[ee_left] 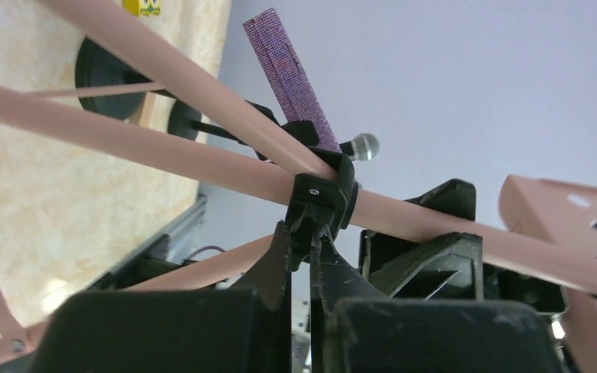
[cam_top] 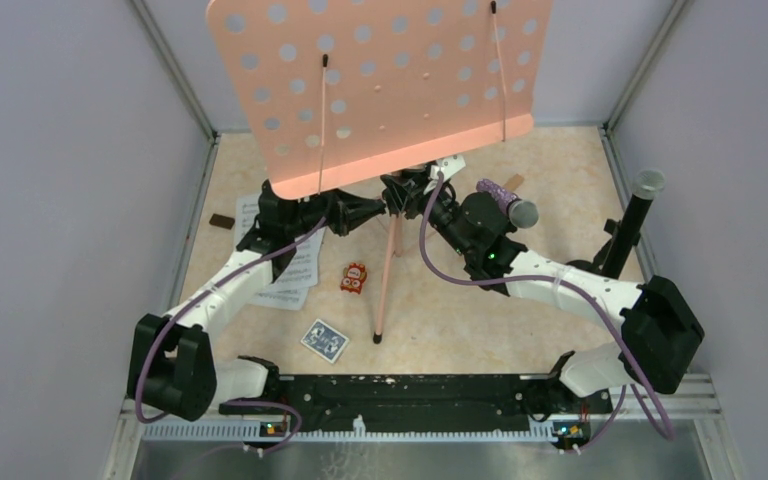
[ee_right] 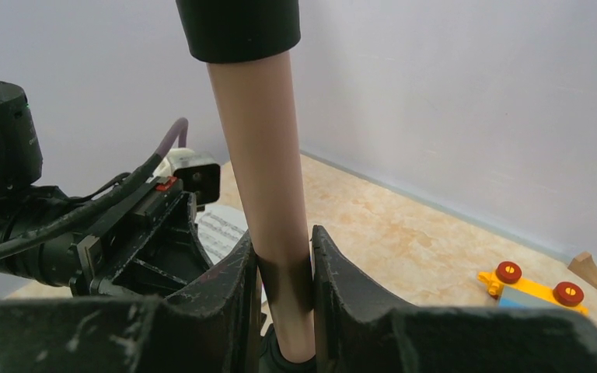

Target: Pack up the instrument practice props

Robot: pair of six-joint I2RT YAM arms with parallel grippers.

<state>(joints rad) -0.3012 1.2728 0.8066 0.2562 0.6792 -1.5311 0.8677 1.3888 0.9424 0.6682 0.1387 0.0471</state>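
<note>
The music rack (cam_top: 380,90) stands at the table's (cam_top: 520,300) centre, one tripod leg running toward 6 o'clock. Sheet-music pages (cam_top: 290,270) lie at its 9 o'clock; a small toy (cam_top: 355,278) sits just left of that leg, and the card pack (cam_top: 324,340) lies at the toy's 7 o'clock. One microphone (cam_top: 508,202) lies at 3 o'clock (partly over the right arm); another (cam_top: 635,215) stands upright further right.

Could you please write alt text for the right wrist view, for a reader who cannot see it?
The right gripper is shut on the music rack's salmon-pink pole. The left arm sits at left; a yellow toy car lies on the beige table.
</note>
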